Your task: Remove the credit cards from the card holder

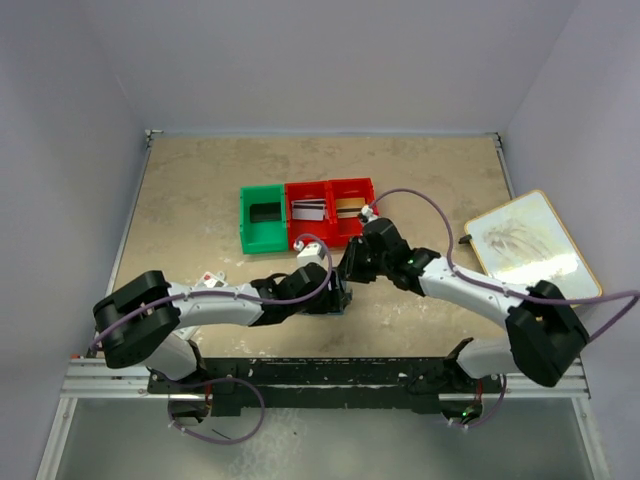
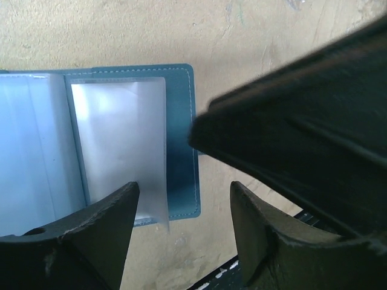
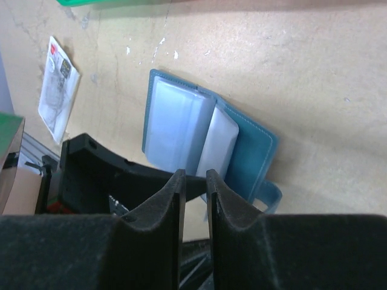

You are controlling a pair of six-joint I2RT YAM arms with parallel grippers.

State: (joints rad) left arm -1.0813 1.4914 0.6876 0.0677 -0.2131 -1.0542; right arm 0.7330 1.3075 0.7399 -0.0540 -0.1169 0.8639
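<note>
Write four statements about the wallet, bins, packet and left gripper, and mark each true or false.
1. The wallet lies open on the table. True.
2. The green bin holds cards. False: it looks empty; the cards lie in the red bins.
3. The left gripper has its jaws open. True.
4. The white packet sits in a red bin. False: it lies on the table.
</note>
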